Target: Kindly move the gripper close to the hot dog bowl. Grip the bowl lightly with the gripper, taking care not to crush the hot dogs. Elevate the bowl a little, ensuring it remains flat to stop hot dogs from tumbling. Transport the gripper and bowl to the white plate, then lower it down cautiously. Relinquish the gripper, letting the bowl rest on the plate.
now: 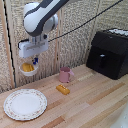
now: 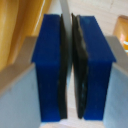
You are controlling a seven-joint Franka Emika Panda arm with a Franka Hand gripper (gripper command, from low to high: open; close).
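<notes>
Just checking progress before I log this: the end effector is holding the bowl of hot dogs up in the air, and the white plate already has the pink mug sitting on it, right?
Not quite. The end effector does hold the bowl in the air, but the pink mug stands on the wooden table, apart from the white plate. The exterior view shows this.

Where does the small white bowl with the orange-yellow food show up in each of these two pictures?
Exterior view: the small round white bowl hangs in the air under the white gripper, above the wooden table, toward that view's left.
Wrist view: only a thin white edge, apparently the bowl's rim, shows pinched between the blue fingers; the orange-yellow food fills one side.
Shared landmark: the gripper clamped on the bowl's rim.
</notes>
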